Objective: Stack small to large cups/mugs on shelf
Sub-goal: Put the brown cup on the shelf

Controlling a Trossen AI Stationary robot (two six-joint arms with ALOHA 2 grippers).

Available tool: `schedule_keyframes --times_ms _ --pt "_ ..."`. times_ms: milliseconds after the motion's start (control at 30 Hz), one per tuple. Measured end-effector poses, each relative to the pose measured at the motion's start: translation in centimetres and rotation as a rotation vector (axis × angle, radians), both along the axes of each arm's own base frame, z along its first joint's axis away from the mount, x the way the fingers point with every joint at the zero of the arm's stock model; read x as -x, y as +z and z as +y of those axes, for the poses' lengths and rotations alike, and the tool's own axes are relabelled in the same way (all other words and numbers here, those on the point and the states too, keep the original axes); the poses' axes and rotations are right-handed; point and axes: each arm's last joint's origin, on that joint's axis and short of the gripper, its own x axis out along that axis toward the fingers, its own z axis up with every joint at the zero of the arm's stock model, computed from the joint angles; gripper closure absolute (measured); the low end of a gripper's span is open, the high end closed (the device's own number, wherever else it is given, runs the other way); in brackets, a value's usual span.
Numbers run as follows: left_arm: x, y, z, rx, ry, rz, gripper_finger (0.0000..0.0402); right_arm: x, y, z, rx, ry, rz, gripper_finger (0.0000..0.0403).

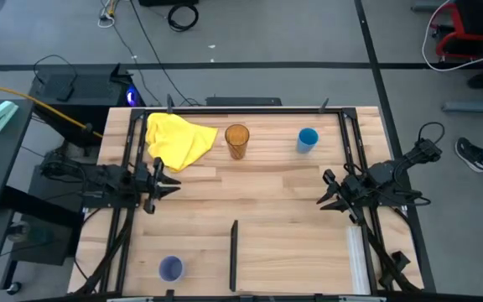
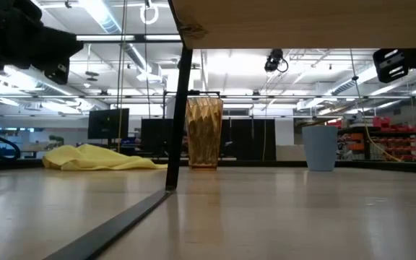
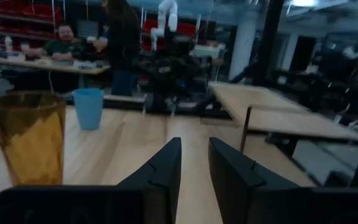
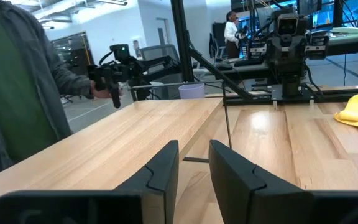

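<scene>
**Plastic cups untouched, left arm moving**

Amber tumbler (image 1: pixel 236 140) stands upright at the table's far middle, just beside the yellow cloth (image 1: pixel 178 139). Blue cup (image 1: pixel 308 139) sits apart toward the right; lavender cup (image 1: pixel 170 268) is alone at the near left edge.

Left gripper (image 1: pixel 173 179) and right gripper (image 1: pixel 323 191) hover mid-table, fingers slightly parted, holding nothing.

Judgement: all three look light, thin-walled and smooth, likely slippery and slightly flexible. Grip across the rim or upper wall with gentle pressure; the tall tumbler may tip if nudged.
</scene>
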Motion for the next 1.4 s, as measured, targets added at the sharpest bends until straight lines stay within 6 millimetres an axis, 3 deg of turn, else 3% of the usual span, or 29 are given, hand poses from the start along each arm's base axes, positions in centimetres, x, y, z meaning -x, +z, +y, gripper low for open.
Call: schedule_keyframes --times_ms 167,367,500,967,1400 --pt "0.0 0.4 0.0 0.035 -0.004 -0.037 0.0314 0.0 0.0 0.0 0.0 0.0 0.0 0.0306" --pt "0.3 1.7 0.1 0.261 -0.037 -0.172 0.0318 0.0 0.1 0.0 -0.015 0.0 -0.008 0.0306" --pt "0.8 3.1 0.2 0.373 -0.067 -0.312 0.0313 0.0 0.9 -0.1 -0.133 -0.015 -0.043 0.0306" --pt "3.0 6.3 1.0 0.475 -0.116 -0.712 0.0321 1.7 5.7 -1.0 -0.418 -0.006 -0.513 0.0306" --pt "4.2 7.6 1.3 0.544 -0.152 -0.862 0.0323 2.2 6.5 -1.3 -0.458 -0.003 -0.587 0.0306"
